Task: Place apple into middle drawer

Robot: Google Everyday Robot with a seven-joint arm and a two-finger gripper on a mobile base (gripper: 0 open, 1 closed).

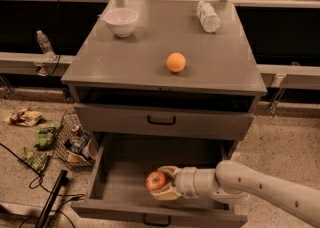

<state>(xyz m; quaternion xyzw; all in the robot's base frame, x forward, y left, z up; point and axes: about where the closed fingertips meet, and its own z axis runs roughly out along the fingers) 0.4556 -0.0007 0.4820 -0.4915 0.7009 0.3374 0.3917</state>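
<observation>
Transport looks all but finished: the robot's pale two-finger gripper point(162, 188), at the end of a white arm reaching in from the right, is inside the open, wide grey middle drawer point(98, 177) with the black bar handle. Its yellowish fingers point(167, 195) are closed around the round red apple with yellowish patches point(155, 181), one above it and one beneath. The apple sits at the gripper's tip, low over the drawer floor and close behind the front panel; whether it touches the floor cannot be told. Judging from this, the carrying is done and what is left is the release: opening the fingers so the apple rests in the drawer, then drawing the arm out. Above the gripper, the shut grey drawer front point(161, 119) with a like handle plays no part. Higher and farther back, on the grey cabinet top point(125, 57), lie a small plain orange fruit point(176, 62), a white bowl point(121, 21) and a clear plastic bottle point(208, 16) on its side, all well apart from the gripper.
</observation>
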